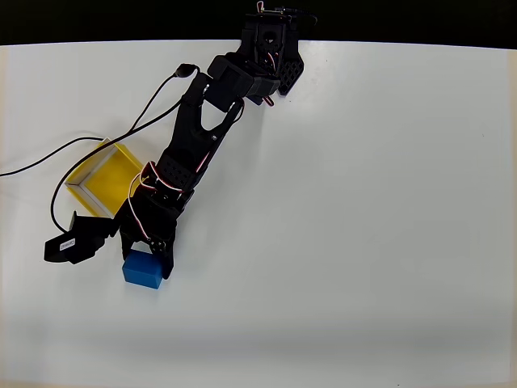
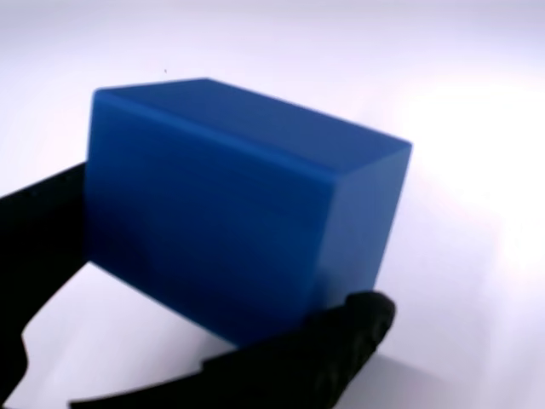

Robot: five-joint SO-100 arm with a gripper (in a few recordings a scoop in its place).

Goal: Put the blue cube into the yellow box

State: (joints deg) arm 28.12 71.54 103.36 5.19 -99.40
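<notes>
The blue cube is held above the white table, just below and to the right of the yellow box in the overhead view. My gripper comes down over the cube's upper edge, with one black finger on each side. In the wrist view the blue cube sits close up between my fingers, which touch its left face and its lower right corner. My gripper is shut on it. The box is open-topped with nothing inside, and my arm hides its right corner.
A black camera block juts out left of the gripper, just below the box. Its black cable loops over the table around the box's left side. The arm's base stands at the table's far edge.
</notes>
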